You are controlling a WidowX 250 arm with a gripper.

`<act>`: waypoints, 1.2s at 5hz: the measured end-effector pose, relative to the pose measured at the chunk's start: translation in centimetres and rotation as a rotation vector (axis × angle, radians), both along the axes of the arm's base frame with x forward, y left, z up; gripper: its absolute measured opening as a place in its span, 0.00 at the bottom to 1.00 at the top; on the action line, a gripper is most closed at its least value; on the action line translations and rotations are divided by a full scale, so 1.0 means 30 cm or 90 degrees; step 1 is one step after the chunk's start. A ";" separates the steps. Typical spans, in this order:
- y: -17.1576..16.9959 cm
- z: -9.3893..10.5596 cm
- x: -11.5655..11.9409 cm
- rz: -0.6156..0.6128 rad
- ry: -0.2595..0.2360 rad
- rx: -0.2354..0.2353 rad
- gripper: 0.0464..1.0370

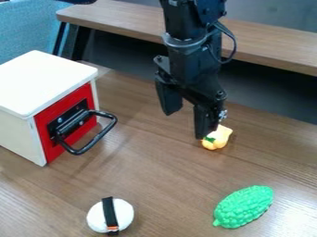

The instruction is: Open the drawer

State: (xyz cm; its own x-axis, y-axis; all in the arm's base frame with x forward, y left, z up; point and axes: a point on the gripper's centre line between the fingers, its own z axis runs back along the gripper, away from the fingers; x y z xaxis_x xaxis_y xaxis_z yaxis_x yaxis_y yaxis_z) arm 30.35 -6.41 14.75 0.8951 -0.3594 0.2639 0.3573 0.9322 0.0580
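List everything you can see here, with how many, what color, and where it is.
Box: one, white, left side of the table
Drawer front: one, red, on the box's right-facing side
Handle: one, black, sticking out from the drawer front
Pepper-shaped toy: one, yellow-orange, just beyond the gripper
Bumpy toy: one, green, near right
Round toy: one, white with black band, near left
Table: one, brown, under the toys
Bench: one, brown top, behind the table
Fabric: one piece, blue, far left corner
Arm: one, black, from the top edge
Gripper: one, black, open above the table
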 end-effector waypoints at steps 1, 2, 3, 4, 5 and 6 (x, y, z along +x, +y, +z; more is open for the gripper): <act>-0.001 -0.032 -0.004 0.000 0.020 0.002 0.96; -0.009 -0.066 -0.019 -0.013 0.029 -0.007 0.96; 0.040 -0.101 -0.028 0.015 0.037 -0.015 0.96; 0.130 -0.151 -0.055 0.078 0.059 -0.013 0.96; 0.230 -0.170 -0.063 0.123 0.060 -0.007 0.96; 0.288 -0.173 -0.060 0.149 0.052 0.003 0.96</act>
